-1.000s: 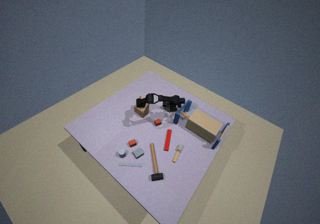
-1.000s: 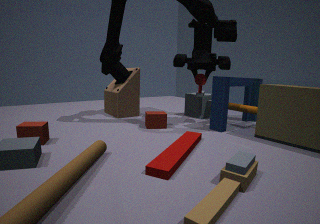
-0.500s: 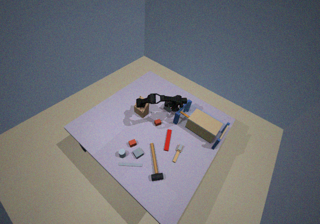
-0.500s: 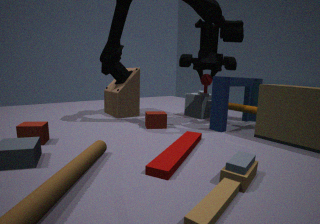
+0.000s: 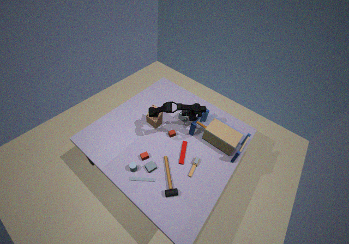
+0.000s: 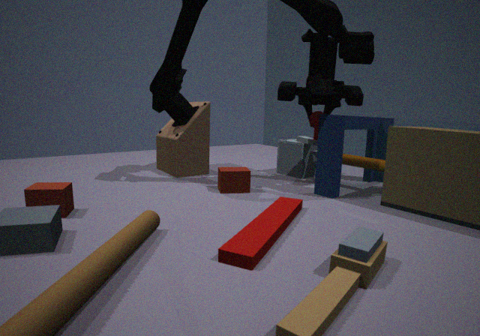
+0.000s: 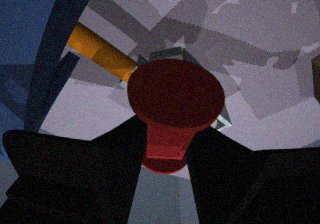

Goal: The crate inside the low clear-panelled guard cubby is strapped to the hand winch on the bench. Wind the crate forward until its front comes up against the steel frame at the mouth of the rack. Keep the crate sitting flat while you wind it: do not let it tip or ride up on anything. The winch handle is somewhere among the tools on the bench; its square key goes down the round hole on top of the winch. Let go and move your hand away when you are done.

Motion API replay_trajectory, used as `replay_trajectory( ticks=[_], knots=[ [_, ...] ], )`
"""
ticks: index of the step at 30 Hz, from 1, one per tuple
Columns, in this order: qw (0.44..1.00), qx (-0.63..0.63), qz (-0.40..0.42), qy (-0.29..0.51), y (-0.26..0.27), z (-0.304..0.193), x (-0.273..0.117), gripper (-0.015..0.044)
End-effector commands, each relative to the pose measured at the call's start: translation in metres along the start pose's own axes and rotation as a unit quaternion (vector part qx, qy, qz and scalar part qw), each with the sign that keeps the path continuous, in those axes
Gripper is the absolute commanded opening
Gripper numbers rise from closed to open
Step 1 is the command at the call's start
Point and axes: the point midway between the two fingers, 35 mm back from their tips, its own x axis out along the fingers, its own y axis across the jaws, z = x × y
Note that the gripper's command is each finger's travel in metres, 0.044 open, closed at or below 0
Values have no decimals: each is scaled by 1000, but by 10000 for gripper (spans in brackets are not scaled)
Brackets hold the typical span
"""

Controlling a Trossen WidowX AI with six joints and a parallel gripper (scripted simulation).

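Exterior view: from left to right, a small red block [image 5: 144,156] [image 6: 49,199] stands behind a grey block [image 5: 150,166] [image 6: 31,229]. The mallet [image 5: 168,174] [image 6: 83,276] and the red bar [image 5: 182,152] [image 6: 260,233] lie on the bench.

Further right, the winch [image 5: 182,116] [image 6: 289,156] [image 7: 167,52] stands below the gripper [image 5: 193,115] [image 6: 319,116] [image 7: 166,116]. The fingers are nearly closed, clamped on the red knob [image 6: 316,120] [image 7: 175,91] of the handle. Next come the blue frame [image 5: 191,128] [image 6: 328,157] [image 7: 17,34] and the orange strap [image 5: 201,124] [image 6: 363,162] [image 7: 102,51]. The crate [image 5: 222,135] [image 6: 432,173] is at the far right, apparently flat, its front apart from the frame.

CAUTION: If the key is not fully seated, turning may lift it out of the hole. A sideways pull could twist the knob in the fingers. A swing too wide could strike the near blue post. Winding past contact could tip the crate.

The top view shows the gap between frame and crate; the wrist view omits the crate. The wrist view shows the knob between both fingers, which the arm hides from above. Key seating cannot be confirmed.
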Motion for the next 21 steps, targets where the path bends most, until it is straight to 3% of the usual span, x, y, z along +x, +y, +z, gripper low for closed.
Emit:
replay_trajectory(
  ticks=[1, 21],
  knots=[
    [1000, 4, 17, 3, 17, -6, 4, 0],
    [1000, 4, 18, 4, 39, -22, 11, 0]
  ],
)
